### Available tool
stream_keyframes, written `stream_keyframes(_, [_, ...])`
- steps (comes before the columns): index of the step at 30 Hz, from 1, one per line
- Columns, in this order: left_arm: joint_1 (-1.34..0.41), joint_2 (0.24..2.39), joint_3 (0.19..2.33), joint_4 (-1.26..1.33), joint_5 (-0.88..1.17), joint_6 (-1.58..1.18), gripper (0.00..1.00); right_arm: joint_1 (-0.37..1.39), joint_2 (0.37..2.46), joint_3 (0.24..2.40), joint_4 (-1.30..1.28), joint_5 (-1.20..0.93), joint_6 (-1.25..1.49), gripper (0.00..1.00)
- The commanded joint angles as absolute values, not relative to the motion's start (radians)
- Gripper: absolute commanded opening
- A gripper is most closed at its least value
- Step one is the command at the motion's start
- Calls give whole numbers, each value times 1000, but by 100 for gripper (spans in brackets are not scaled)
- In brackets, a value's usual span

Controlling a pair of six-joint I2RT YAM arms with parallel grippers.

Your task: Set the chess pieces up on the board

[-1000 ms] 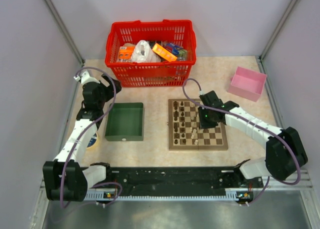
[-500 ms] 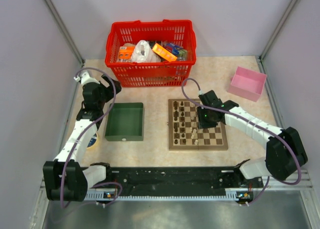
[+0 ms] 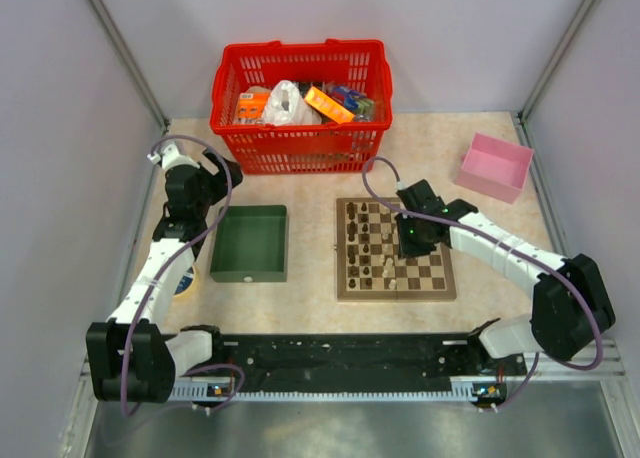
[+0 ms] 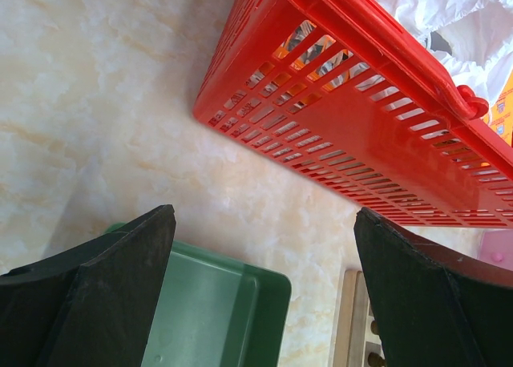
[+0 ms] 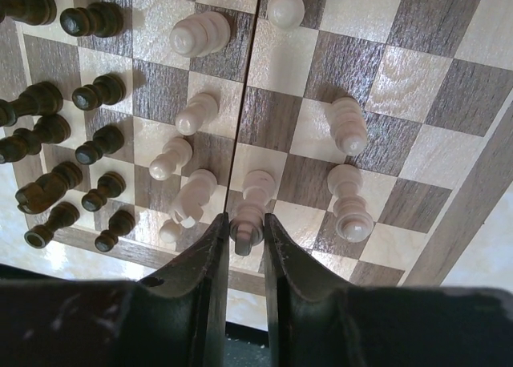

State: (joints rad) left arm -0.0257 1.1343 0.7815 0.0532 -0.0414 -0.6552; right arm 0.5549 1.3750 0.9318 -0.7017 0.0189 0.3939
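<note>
Dark pieces (image 5: 40, 135) stand ranked at one edge of the board (image 5: 417, 72) as the right hand (image 5: 244, 243) pinches a pale piece (image 5: 250, 203), others unplaced mid-board; the left hand (image 4: 263, 223) gapes wide.

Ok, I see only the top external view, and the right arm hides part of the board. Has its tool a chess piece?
Observer: Yes. In the right wrist view the right tool is shut on a pale piece near the edge of the board.
Operator: Is some other piece in danger there?
Observer: Maybe. A neighbouring pale piece stands very close to one finger; I cannot tell whether they touch.
Operator: And the left tool, does it hold something?
Observer: No. The left wrist view shows the left tool open and empty, above the table and a corner of the green tray.
</note>
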Motion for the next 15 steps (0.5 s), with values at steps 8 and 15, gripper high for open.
stream_keyframes(8, [-18,1100,778,103,-37,-655,99,571,1241,1081,-771,78,410,15])
stream_keyframes(15, [-17,1100,781,103,-43,-655,99,523,1178,1147,-830,213,393,15])
